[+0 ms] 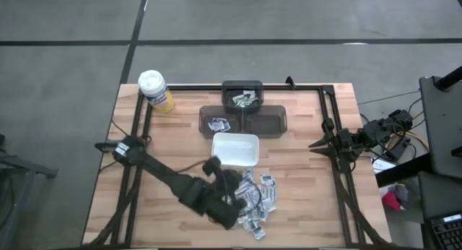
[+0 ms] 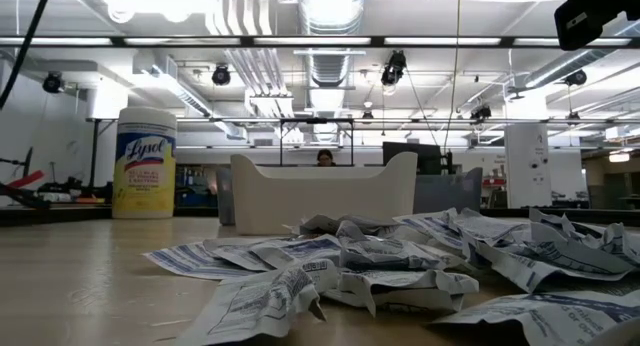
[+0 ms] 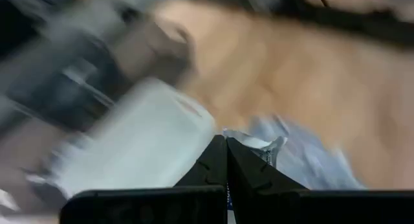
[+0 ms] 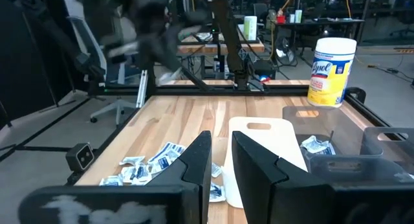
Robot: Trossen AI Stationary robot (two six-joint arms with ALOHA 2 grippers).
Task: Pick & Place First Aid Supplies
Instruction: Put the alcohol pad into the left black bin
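Packets lie scattered in a loose heap on the surface, just in front of the white dish. No common heading: long axes point every which way. They're small, flat, crinkled, white-grey with bluish print. A few more sit in the dark trays behind the dish. My left gripper is over the heap near the dish, jaws together, clamped on a packet. My right gripper waits at the surface's right edge, jaws slightly apart.
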